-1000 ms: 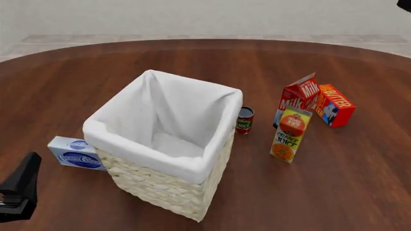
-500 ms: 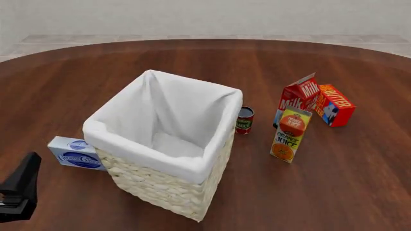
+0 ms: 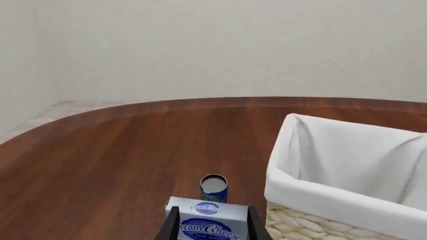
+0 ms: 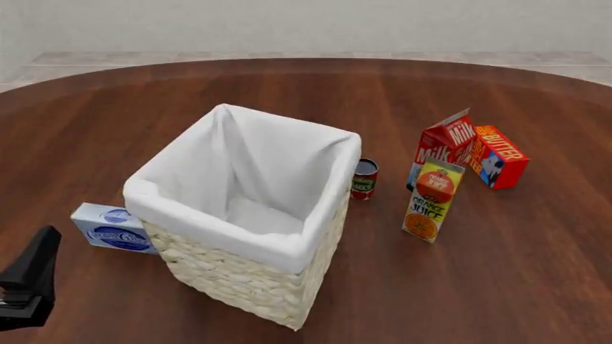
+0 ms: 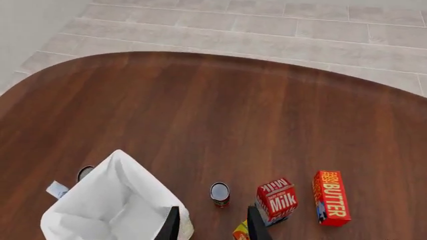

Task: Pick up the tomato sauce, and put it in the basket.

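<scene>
progress: none, pick not started | tomato sauce [image 4: 365, 178] upright on table, just beside basket [image 4: 251, 276], untouched | left gripper [image 3: 212, 227] empty, jaws apart | right gripper [image 5: 212, 225] empty, jaws apart, high above

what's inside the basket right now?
Only white lining shows inside the basket; no item visible. The near wall hides part of the floor. The tomato sauce stands outside, on the table beside the basket's right wall.

My left tool [image 4: 27, 290] sits low at the near left corner of the front view, only its dark body visible there. Through its wrist camera [image 3: 211, 226] its fingers stand parted. My right tool [image 5: 212, 223] hangs high, fingers parted, empty.
</scene>
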Controlling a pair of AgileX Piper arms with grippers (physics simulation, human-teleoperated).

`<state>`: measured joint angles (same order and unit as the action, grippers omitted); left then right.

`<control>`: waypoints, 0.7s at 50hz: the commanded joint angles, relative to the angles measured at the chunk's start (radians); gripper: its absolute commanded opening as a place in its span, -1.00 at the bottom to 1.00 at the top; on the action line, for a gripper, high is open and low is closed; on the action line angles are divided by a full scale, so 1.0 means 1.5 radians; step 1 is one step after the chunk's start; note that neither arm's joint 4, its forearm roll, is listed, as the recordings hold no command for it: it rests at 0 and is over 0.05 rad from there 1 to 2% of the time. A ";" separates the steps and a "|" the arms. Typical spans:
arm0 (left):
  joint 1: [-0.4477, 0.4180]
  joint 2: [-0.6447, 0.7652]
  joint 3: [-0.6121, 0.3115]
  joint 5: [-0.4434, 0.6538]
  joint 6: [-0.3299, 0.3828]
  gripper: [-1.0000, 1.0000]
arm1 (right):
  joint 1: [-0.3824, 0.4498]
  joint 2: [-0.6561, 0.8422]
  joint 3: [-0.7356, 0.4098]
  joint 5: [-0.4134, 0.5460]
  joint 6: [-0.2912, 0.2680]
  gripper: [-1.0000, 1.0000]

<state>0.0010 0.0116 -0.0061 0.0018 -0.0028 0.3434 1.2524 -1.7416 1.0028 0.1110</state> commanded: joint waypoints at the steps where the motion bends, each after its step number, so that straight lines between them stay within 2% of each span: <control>1: 0.000 0.000 0.002 -0.003 0.000 1.00 | -0.006 0.065 -0.069 0.028 0.005 1.00; 12: 0.000 0.003 0.000 -0.003 0.000 1.00 | 0.000 0.119 -0.098 0.066 0.014 1.00; 20: 0.000 0.002 0.000 -0.003 0.000 1.00 | -0.009 0.178 -0.185 0.120 0.015 1.00; 35: 0.000 0.002 0.000 -0.003 0.000 1.00 | -0.031 0.256 -0.254 0.144 0.010 1.00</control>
<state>0.0011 0.0152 -0.0056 -0.0024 -0.0029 0.3158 1.5540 -2.0424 1.1851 0.1309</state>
